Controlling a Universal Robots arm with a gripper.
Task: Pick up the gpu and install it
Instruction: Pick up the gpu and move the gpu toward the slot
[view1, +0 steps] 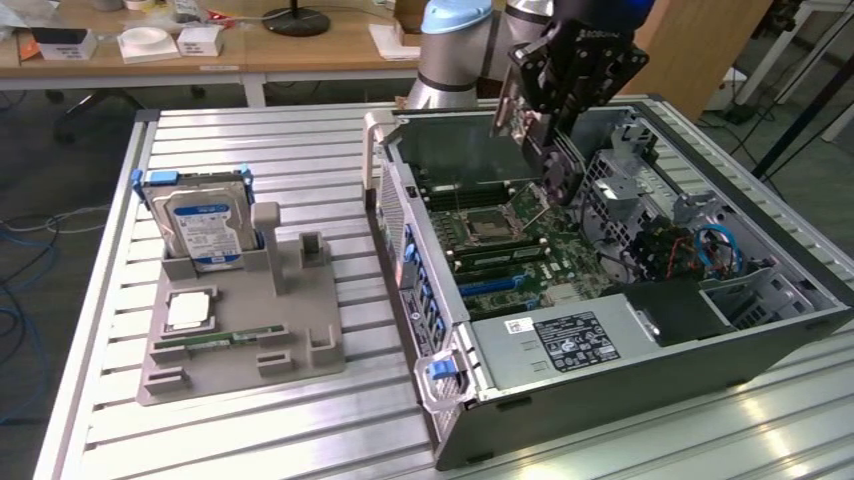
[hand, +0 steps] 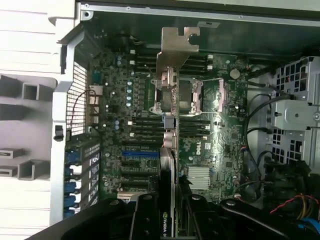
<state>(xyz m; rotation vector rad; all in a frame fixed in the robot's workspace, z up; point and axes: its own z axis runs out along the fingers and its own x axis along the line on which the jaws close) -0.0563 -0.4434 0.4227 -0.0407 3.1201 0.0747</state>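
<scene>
My gripper (view1: 550, 140) hangs over the open computer case (view1: 601, 405), shut on the gpu (view1: 553, 180). In the wrist view the gpu (hand: 170, 150) appears edge-on between my fingers (hand: 145, 215), a thin dark card with its silver metal bracket (hand: 178, 47) at the far end. It is held above the motherboard (hand: 225, 135), lined up lengthwise over the processor socket and the expansion slots (hand: 140, 152), and it is not seated in any slot.
A grey fixture tray (view1: 314, 300) lies at the exterior view's left of the case, holding a silver hard drive (view1: 200, 225), a processor (view1: 190, 310) and a green memory stick (view1: 220, 342). Drive cages and cables (view1: 707, 245) crowd the case's right side. A desk stands behind.
</scene>
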